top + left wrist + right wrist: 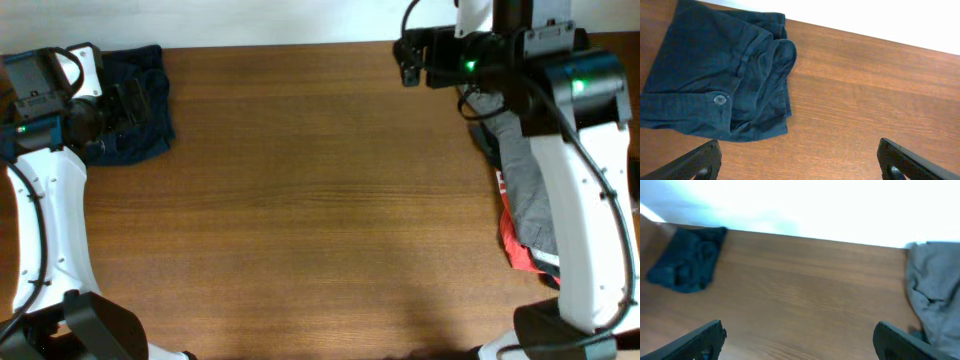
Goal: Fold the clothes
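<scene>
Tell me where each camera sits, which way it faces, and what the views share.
Overhead: fixed above the brown wooden table, looking straight down; shows the white left arm and right arm.
Left wrist: on the left arm, facing down at the folded dark navy-blue fabric shorts; the open left hand frames the bottom.
Right wrist: on the right arm, facing across the table toward the shorts, crumpled grey garment at right; open right hand below.
Shared: all three show the shorts.

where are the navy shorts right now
Overhead, the navy shorts lie at the far left corner of the table, just ahead of the open left gripper.
</scene>
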